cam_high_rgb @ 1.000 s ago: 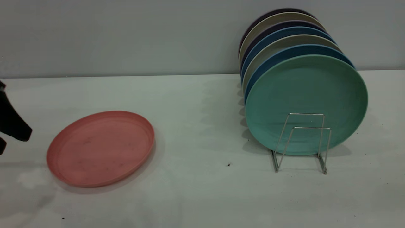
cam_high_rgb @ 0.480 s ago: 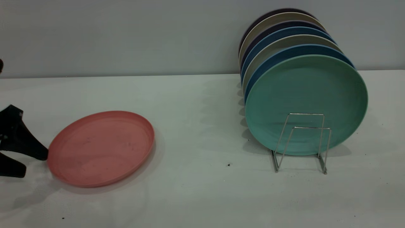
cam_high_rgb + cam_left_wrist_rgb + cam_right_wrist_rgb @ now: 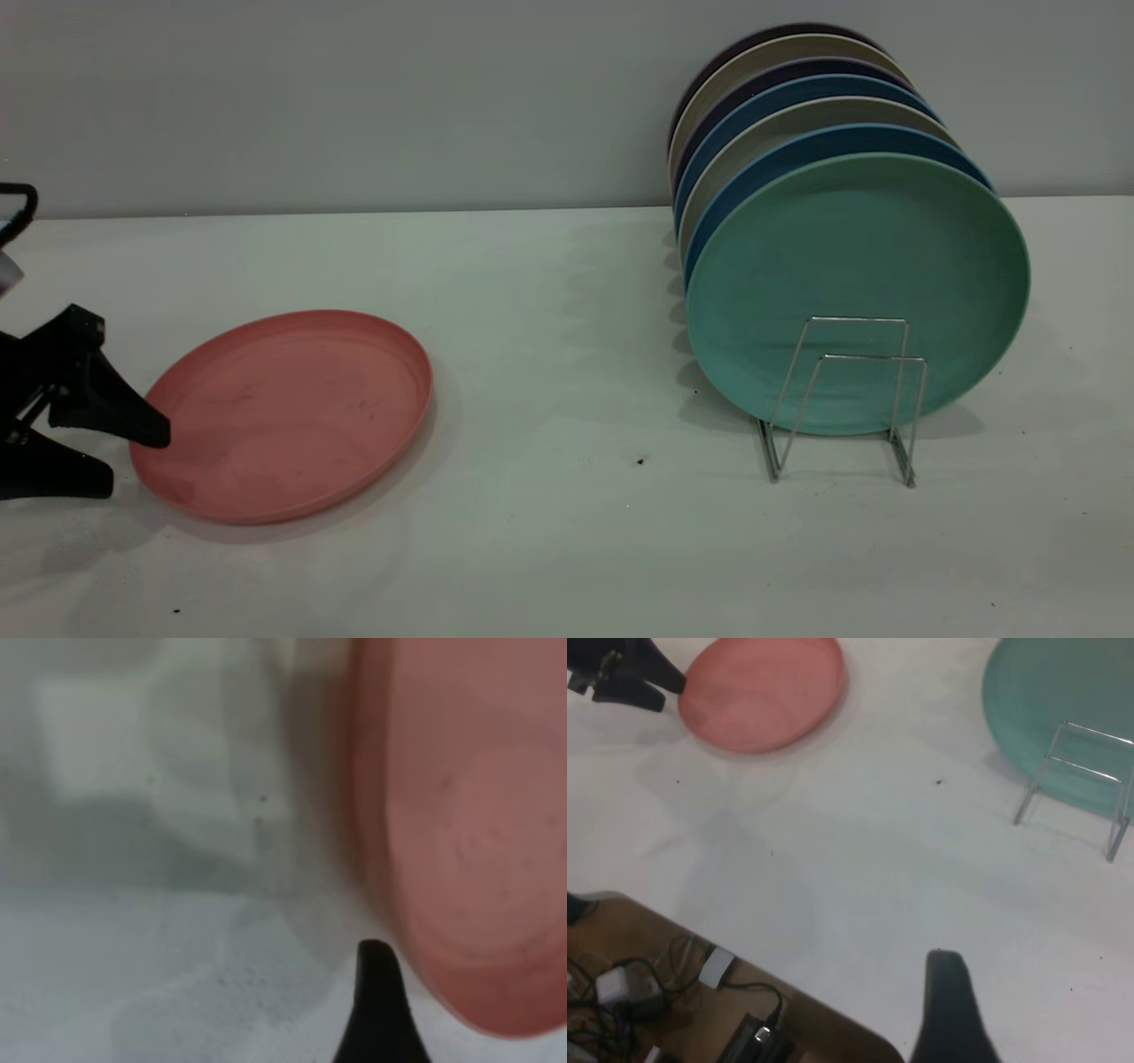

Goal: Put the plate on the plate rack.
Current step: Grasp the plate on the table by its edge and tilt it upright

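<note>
Now left end effector [image 3: 137,459] straddles the plate [image 3: 292,412] rim.

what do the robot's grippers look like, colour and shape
The left gripper is matte black, with two wedge-shaped fingers tapering to blunt tips and a thin black cable loop above it. Of the right gripper, only one black tapered finger shows. No markings visible.

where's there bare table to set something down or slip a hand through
The widest free patch is the white table between the round salmon-pink plate and the silver wire plate rack. The front strip is bare too. It is crowded at the rack, filled behind by the teal-green plate, and at the pink plate's left rim, where the open left gripper straddles it.
</note>
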Controlling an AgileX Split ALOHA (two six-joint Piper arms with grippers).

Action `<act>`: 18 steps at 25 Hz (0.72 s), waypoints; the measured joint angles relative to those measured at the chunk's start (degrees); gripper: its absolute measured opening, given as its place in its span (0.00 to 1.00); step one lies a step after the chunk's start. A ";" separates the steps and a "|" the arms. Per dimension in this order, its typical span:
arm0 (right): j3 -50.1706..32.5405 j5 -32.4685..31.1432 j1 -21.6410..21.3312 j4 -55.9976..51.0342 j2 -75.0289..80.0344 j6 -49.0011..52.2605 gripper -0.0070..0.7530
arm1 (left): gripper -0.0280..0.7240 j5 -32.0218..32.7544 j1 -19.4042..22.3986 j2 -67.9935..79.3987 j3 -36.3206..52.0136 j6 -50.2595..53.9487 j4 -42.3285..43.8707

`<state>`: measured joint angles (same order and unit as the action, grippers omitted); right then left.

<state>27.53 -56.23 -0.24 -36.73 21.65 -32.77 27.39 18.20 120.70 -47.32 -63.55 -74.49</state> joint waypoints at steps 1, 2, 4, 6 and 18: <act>0.00 0.02 0.00 0.00 0.00 0.00 0.72 | 0.78 -0.18 -0.04 0.31 0.00 -0.44 -0.65; 0.00 0.02 0.00 0.00 0.00 0.00 0.72 | 0.78 -0.23 -0.04 0.61 0.00 -0.85 -1.33; 0.00 0.07 0.00 0.00 0.00 0.00 0.72 | 0.78 -0.30 -0.14 1.34 0.00 -1.81 -2.77; 0.00 0.21 0.00 0.13 0.00 0.00 0.72 | 0.77 -0.15 -0.23 2.04 0.00 -3.23 -5.21; 0.00 0.32 0.00 0.41 0.00 0.00 0.72 | 0.74 0.50 -2.67 6.39 0.00 -9.99 -14.42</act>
<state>27.53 -55.92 -0.24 -36.32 21.65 -32.77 27.90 15.53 127.09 -47.32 -73.55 -88.91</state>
